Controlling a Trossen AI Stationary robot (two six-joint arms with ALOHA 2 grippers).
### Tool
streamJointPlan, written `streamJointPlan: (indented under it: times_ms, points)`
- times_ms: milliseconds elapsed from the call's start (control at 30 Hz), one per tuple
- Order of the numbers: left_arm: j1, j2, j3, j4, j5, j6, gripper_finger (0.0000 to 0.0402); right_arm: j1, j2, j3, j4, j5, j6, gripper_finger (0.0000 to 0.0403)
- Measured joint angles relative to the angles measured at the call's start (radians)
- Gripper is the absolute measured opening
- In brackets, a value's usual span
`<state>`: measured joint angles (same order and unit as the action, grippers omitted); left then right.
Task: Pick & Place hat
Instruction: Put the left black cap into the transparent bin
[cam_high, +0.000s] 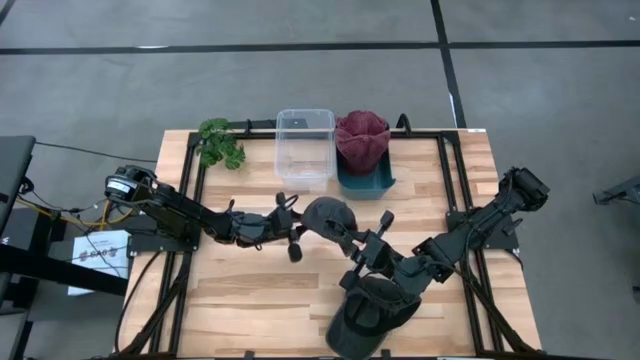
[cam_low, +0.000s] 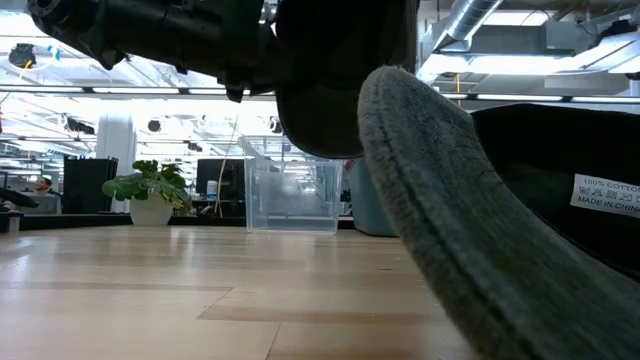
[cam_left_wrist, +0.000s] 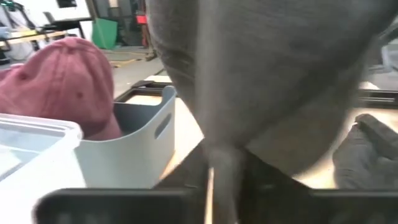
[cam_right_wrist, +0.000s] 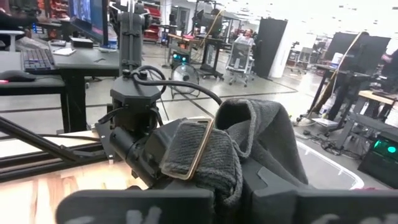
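A grey hat brim (cam_low: 450, 210) (close up) arcs before a clear bin (cam_low: 292, 187) and plant (cam_low: 150, 185).

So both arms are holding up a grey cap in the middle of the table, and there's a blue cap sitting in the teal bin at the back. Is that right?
Not quite: the cap in the teal bin is dark red, not blue, as the high view and left wrist view show. The rest holds: the left gripper and right gripper both meet the grey cap mid-table.

High view looks straight down on the table (cam_high: 250, 300). Low view faces level across it. Wrist views sit close; all share the grey cap (cam_high: 330, 215).
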<state>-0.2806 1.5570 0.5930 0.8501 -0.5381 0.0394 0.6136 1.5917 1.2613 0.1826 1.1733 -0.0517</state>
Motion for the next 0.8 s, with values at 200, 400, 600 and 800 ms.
streamJointPlan:
  times_ms: [200, 400, 600, 800]
  points:
    - [-0.004, 0.000, 0.000, -0.004, 0.028, -0.022, 0.0015, 0.000, 0.000, 0.000, -0.017, -0.044, 0.000, 0.0012]
    - [-0.046, 0.000, 0.000, -0.008, 0.019, -0.015, 0.0013, -0.004, 0.000, 0.000, -0.112, -0.149, 0.066, 0.0015]
    - [-0.061, -0.017, -0.001, -0.009, -0.068, 0.024, 0.0013, -0.043, 0.000, 0.000, -0.364, -0.320, 0.324, 0.0015]
    - [-0.061, -0.041, -0.001, -0.018, -0.068, 0.024, 0.0013, -0.100, 0.000, -0.058, -0.518, -0.376, 0.549, 0.0016]
